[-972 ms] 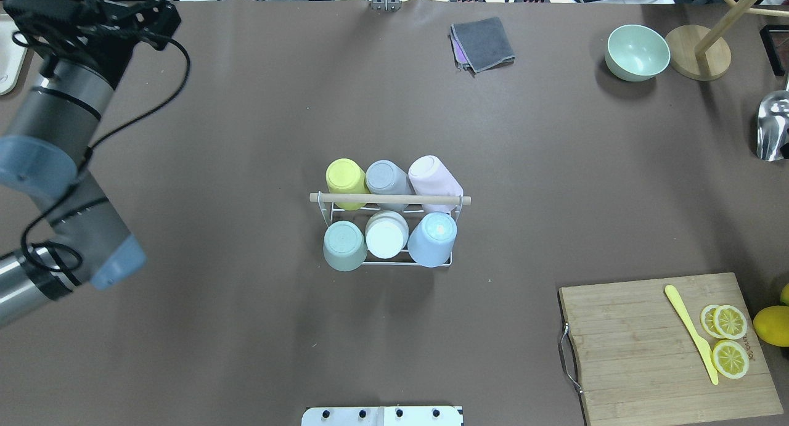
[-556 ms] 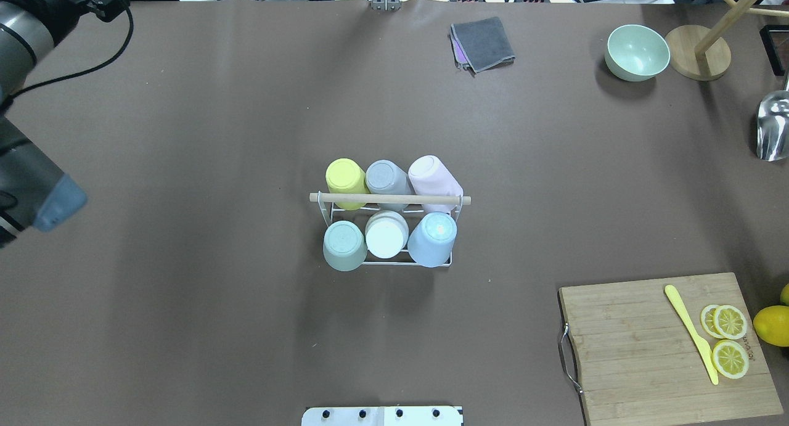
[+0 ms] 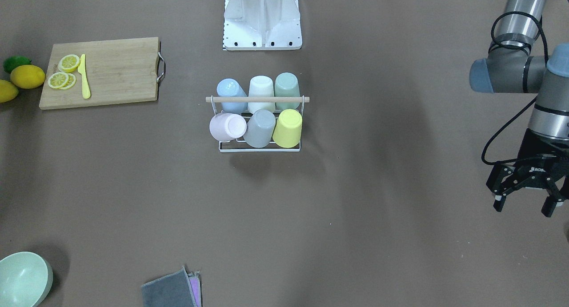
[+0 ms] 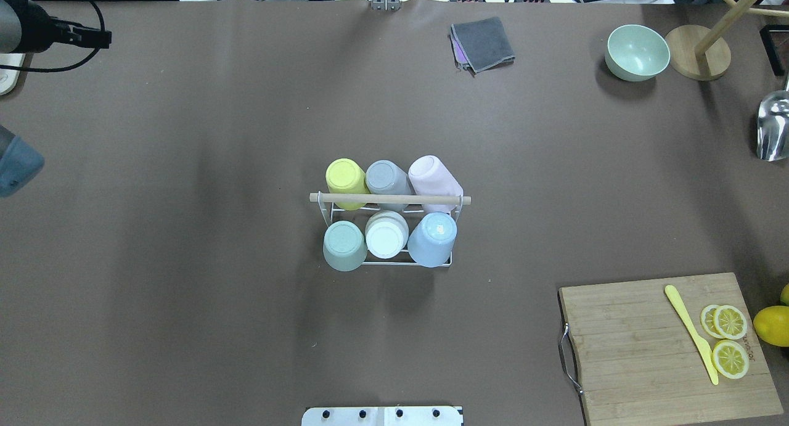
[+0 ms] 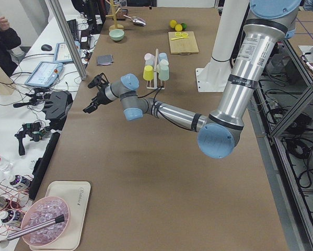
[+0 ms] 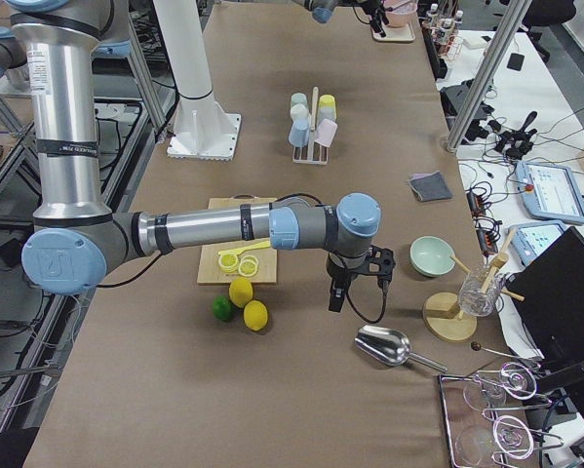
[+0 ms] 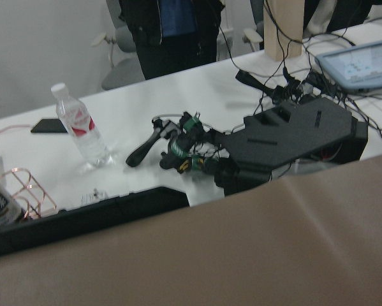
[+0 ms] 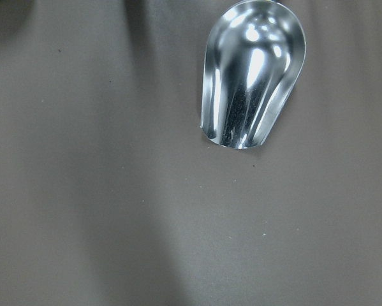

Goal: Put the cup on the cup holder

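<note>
At the table's far left corner, the left arm is stretched out well above the table, its wrist slanting down and pointing past the far edge. The left gripper [image 3: 524, 207] is spread wide with nothing between its fingers. At the table's middle stands the cup holder [image 4: 389, 199], well apart from both arms, with six upturned cups [image 4: 386, 235] on its prongs, three in each row. To the right, the right arm reaches level over the cutting board [image 4: 647, 352], wrist bent downward. The right gripper [image 6: 358, 292] hangs above the metal scoop [image 8: 251, 73]; it is spread wide.
</note>
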Controlling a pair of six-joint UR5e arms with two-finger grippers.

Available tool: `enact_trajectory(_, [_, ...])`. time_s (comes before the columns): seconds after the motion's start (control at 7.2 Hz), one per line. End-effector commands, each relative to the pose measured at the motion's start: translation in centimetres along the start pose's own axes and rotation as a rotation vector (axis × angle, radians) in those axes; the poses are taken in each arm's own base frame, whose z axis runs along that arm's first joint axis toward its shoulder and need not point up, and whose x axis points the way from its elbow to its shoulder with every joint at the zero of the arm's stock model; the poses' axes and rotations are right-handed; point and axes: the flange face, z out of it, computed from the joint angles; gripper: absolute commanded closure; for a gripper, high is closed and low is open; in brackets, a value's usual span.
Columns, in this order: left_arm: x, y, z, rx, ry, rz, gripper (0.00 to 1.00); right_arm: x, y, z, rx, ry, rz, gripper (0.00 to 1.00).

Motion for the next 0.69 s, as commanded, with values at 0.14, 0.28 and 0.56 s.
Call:
enact_trajectory(0.14, [-6.9, 5.0, 1.6, -0.397, -0.027, 0.042, 0.03, 1.5, 0.7, -0.1, -0.005, -0.008, 0.035, 0.01])
enact_trajectory(0.28, [-9.2, 6.5, 1.3, -0.426, -0.031, 0.048, 0.03, 1.7, 0.7, 0.1, -0.010, -0.007, 0.040, 0.01])
enact_trajectory(0.56, [-15.1, 7.9, -0.8, -0.532, -0.029, 0.049, 0.04, 3.0, 1.4, 0.2, -0.013, -0.007, 0.062, 0.01])
